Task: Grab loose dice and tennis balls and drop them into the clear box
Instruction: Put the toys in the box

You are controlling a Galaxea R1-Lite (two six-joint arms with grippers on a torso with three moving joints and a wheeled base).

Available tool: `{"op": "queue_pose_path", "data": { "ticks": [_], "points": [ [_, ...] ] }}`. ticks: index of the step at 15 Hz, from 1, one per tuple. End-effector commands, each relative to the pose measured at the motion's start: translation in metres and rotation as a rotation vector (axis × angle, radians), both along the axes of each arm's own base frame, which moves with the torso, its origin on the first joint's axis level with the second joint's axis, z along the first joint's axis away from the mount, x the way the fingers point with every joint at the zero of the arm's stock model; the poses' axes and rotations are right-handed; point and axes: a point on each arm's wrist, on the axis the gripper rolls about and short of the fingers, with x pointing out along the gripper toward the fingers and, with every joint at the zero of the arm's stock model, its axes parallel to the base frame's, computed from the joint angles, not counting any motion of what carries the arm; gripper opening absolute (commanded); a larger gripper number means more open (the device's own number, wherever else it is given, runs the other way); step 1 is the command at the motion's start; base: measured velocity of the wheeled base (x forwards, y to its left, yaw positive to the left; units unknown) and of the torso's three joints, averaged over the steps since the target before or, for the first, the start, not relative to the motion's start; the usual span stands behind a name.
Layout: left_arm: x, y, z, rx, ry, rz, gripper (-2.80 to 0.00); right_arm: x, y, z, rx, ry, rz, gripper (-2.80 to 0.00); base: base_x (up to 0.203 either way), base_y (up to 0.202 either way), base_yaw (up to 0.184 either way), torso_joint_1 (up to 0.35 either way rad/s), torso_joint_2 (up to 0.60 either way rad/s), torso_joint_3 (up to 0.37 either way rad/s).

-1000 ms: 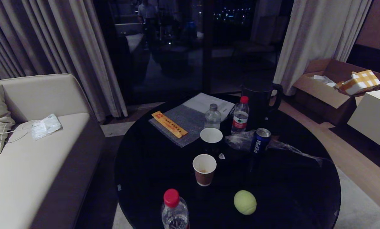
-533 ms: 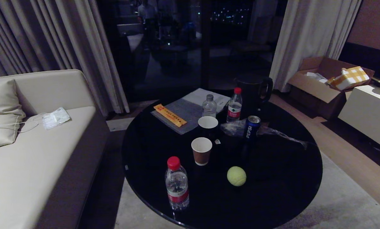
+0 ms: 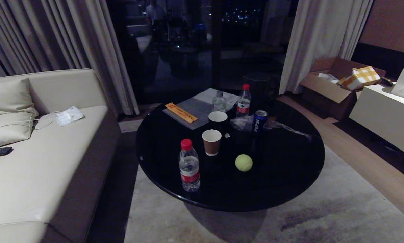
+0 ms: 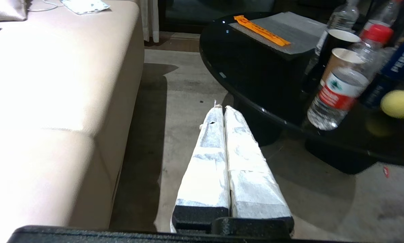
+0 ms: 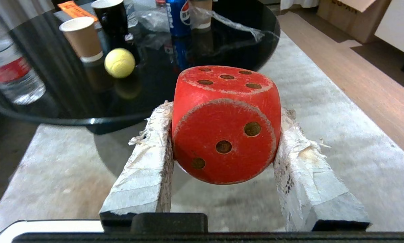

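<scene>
The right pincer (image 5: pixel 224 141), clamped on the red die (image 5: pixel 225 123) at centre frame, should stay firm until the clear box appears.

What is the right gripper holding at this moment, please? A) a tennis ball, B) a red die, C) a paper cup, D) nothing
B: in the right wrist view the right gripper is clamped on a red die, one finger on each side, while the tennis ball lies on the black table.
</scene>
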Motion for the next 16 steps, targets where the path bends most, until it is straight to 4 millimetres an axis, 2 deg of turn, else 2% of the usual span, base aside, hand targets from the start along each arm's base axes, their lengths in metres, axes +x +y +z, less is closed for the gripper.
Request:
{"op": "queue_pose_path", "data": {
  "ticks": [1, 16],
  "points": [
    [0.0002, 0.0000, -0.0004, -0.001, 0.003, 0.001, -2.80, 0.0002, 0.0000, 0.0000, 0.000, 0.003, 0.000, -2.80, -0.182, 0.000, -0.001, 0.000, 0.00, 0.003],
    [0.0002, 0.0000, -0.0004, -0.001, 0.003, 0.001, -2.80, 0.0002, 0.0000, 0.0000, 0.000, 0.003, 0.001, -2.80, -0.183, 0.000, -0.001, 0.002, 0.00, 0.002]
  ]
}}
